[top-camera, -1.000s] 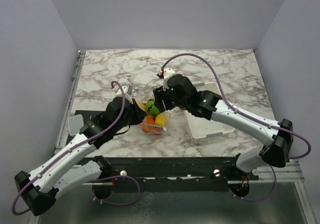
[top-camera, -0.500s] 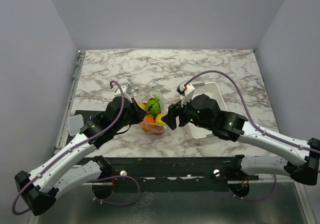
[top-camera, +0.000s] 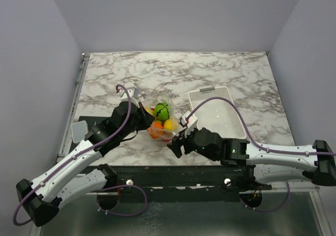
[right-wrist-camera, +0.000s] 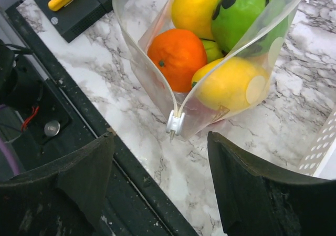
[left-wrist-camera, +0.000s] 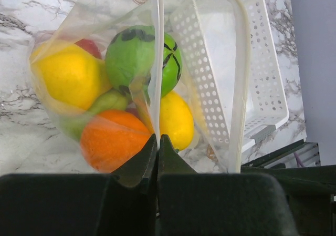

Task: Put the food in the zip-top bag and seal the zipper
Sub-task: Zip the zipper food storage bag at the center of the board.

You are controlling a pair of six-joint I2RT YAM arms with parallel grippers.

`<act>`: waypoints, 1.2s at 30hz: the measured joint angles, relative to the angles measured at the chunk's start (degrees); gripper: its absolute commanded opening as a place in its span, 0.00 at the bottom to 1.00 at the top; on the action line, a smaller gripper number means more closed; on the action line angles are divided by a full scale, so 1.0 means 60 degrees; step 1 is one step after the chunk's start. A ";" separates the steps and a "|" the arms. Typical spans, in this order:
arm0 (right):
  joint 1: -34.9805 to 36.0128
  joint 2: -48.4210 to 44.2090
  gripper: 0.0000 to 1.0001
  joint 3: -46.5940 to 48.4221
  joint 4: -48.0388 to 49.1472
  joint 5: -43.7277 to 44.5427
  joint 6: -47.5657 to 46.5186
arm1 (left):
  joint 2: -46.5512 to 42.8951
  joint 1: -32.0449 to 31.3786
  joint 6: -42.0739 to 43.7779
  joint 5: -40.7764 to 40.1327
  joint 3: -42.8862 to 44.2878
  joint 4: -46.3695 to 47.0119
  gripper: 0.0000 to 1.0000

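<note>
- White-and-grey marbled table (top-camera: 220, 70) fills the middle of the top view
- Zip-top bag (top-camera: 160, 123) rests on it at lower centre
- White perforated tray (top-camera: 218, 120) lies just right of the bag
- Black slab (top-camera: 92, 120) lies at the table's left edge

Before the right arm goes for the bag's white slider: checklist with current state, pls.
1. Toy food inside the clear dotted zip-top bag: ok. The orange, green striped ball and yellow fruit show through it.
2. Left gripper pinched on the bag's edge: ok.
3. Right gripper open: ok.
4. White zipper slider lined up between the right fingers, not touched: ok.
5. Zipper sealed: not ok, the mouth gapes.
6. Food clear of the zipper track: cannot tell.
</note>
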 measured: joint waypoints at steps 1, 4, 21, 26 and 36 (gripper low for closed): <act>0.0033 0.0000 0.77 -0.0142 0.0219 0.0146 -0.0076 | 0.0000 0.0000 0.0000 0.0000 0.0000 0.0007 0.00; 0.0047 -0.0004 0.76 -0.0634 0.1027 0.0477 -0.0335 | 0.0000 0.0000 0.0000 0.0000 0.0000 0.0029 0.00; 0.0062 0.0517 0.70 -0.2065 0.4958 0.0729 -0.2036 | 0.0018 0.0000 0.0004 0.0007 -0.0007 0.0036 0.00; 0.0066 0.0630 0.54 -0.2368 0.5785 0.0787 -0.2339 | 0.0018 0.0000 0.0004 0.0011 -0.0022 0.0044 0.00; 0.0066 0.0892 0.27 -0.2433 0.6105 0.0951 -0.2616 | 0.0018 0.0000 0.0000 0.0018 -0.0036 0.0047 0.00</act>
